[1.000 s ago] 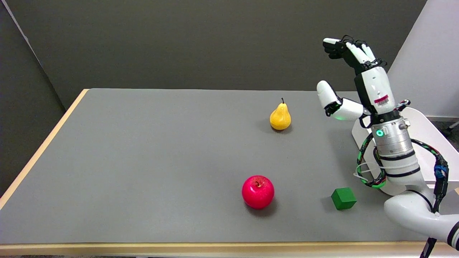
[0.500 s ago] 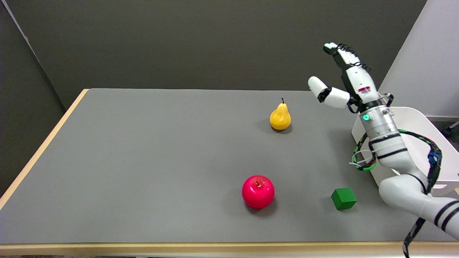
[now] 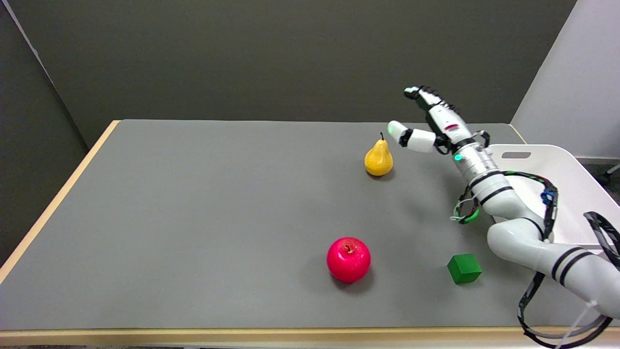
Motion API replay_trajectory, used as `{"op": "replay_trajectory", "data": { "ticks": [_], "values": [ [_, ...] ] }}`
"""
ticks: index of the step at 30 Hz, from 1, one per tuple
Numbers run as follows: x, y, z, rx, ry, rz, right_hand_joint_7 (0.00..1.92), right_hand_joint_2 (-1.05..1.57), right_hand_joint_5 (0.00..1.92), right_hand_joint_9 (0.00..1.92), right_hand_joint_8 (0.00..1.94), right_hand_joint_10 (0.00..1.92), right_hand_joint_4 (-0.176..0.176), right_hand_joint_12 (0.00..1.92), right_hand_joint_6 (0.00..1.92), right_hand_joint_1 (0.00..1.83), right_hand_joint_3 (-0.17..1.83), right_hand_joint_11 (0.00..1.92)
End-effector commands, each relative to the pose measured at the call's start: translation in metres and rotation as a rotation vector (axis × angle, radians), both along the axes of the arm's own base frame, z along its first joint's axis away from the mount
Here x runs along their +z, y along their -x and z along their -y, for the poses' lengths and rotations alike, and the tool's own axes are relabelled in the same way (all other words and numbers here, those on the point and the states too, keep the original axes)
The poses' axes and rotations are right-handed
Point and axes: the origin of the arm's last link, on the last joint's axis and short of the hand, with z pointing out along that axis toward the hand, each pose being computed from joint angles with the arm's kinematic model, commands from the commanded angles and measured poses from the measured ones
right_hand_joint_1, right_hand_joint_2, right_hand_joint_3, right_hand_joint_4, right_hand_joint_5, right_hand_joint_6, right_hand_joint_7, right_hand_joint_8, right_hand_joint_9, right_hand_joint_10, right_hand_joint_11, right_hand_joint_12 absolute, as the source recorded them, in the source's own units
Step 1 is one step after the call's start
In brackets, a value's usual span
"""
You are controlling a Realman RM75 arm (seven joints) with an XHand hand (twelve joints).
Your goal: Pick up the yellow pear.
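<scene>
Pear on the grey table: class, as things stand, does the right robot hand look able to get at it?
Probably yes. The right robot hand is open, just right of the pear, with nothing between them. The apple and green block lie well clear, nearer the camera.

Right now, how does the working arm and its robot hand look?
The right arm is glossy white with black bands and a silver wrist bearing a green light. A green-black cable loops beside it. The robot hand is white and black, with a small red mark.
</scene>
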Motion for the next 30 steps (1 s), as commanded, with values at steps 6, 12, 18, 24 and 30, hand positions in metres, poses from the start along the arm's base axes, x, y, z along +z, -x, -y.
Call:
{"op": "replay_trajectory", "data": {
  "ticks": [6,12,18,24,30],
  "values": [
    [-0.025,0.038,0.024,-0.195,-0.049,-0.056,0.12,0.66,0.11,0.00,0.27,0.60,-0.131,0.92,0.34,0.34,0.80,0.00],
    [-0.035,0.037,0.022,-0.185,-0.076,-0.116,0.12,0.66,0.11,0.00,0.27,0.61,-0.135,0.93,0.34,0.34,0.79,0.00],
    [-0.041,0.038,0.021,-0.186,-0.091,-0.134,0.10,0.60,0.09,0.00,0.34,0.62,-0.136,0.97,0.41,0.34,0.92,0.00],
    [-0.050,0.046,0.021,-0.197,-0.105,-0.129,0.10,0.59,0.09,0.00,0.36,0.64,-0.136,0.99,0.42,0.34,0.95,0.00],
    [-0.052,0.051,0.024,-0.207,-0.101,-0.140,0.10,0.59,0.09,0.01,0.37,0.66,-0.133,1.01,0.43,0.35,0.95,0.00]
  ]
}}
